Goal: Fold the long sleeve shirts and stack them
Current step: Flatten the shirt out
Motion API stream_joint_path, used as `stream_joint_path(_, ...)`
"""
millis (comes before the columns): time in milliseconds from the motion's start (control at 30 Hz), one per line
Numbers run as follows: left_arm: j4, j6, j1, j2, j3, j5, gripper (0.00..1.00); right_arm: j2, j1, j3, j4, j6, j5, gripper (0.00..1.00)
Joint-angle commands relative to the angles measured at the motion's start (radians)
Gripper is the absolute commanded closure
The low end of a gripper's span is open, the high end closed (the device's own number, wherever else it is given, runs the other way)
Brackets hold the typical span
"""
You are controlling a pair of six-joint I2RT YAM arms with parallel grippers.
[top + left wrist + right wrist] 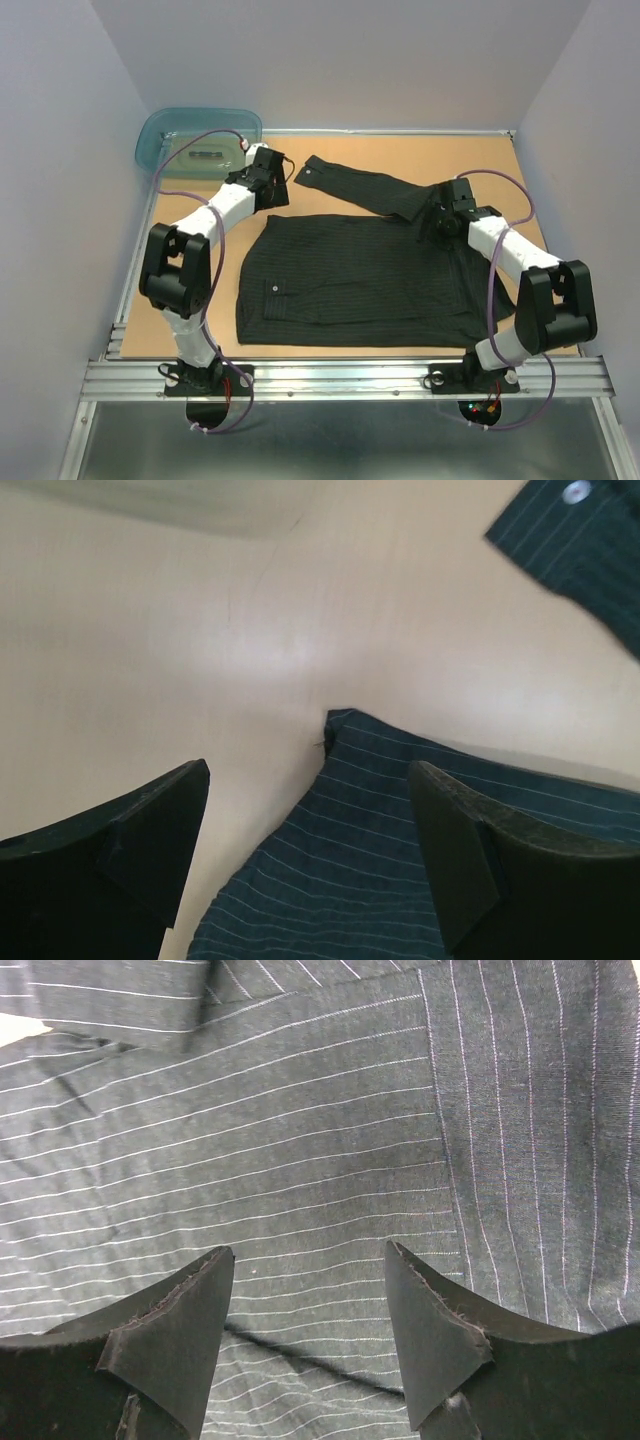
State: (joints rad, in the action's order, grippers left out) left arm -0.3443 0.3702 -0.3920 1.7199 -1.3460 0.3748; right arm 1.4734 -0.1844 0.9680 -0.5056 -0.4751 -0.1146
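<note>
One wooden worktop [400, 150] carries it all, with bare room along the far edge and down your left side. The dark pinstriped shirt [350, 280] lies flat mid-worktop, one sleeve [365, 188] angled toward the far edge. The teal tub [160, 140] sits at the far-left corner, empty. Your left claw [305, 780] hangs spread wide over the shirt's far-left corner, gripping nothing. Your right claw [310, 1250] stands parted above the cloth.
</note>
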Motion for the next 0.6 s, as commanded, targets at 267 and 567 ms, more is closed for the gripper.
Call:
stream_joint_path(267, -0.056, -0.030, 0.018, 0.243, -0.104, -0.026, 0.16, 0.064, -0.001, -0.018, 0.091, -0.016, -0.049, 0.33)
stream_joint_path(567, -0.053, 0.001, 0.018, 0.308, -0.107, -0.105, 0.26, 0.122, -0.001, -0.018, 0.131, -0.031, -0.071, 0.33)
